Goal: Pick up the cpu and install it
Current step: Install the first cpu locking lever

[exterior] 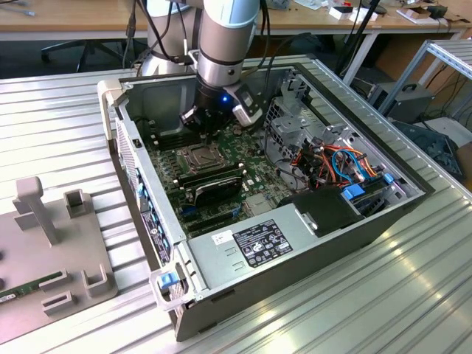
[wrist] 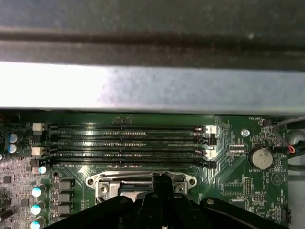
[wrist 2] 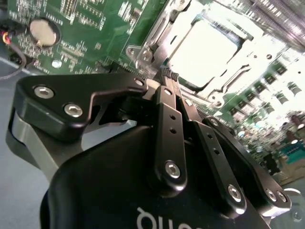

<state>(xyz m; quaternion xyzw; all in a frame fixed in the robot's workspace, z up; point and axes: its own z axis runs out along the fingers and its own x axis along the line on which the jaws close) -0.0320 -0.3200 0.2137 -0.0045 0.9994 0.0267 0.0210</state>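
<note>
From where I stand, the gripper (exterior: 209,133) hangs inside the open computer case (exterior: 295,251), fingers pressed together with nothing between them. Just at its one o'clock, the cpu (wrist 2: 202,50) sits bright inside the socket (exterior: 200,156) on the motherboard (exterior: 243,166).

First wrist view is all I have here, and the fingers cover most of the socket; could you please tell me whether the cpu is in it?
Observer: Yes, in the second wrist view the cpu lies flat inside the socket frame.
Operator: Is the gripper holding anything?
Observer: No; the gripper is shut, fingertips together beside that frame.
Operator: What lies outside the case?
Observer: In the exterior view, a grey fixture plate sits to the exterior view's left of the case.
</note>
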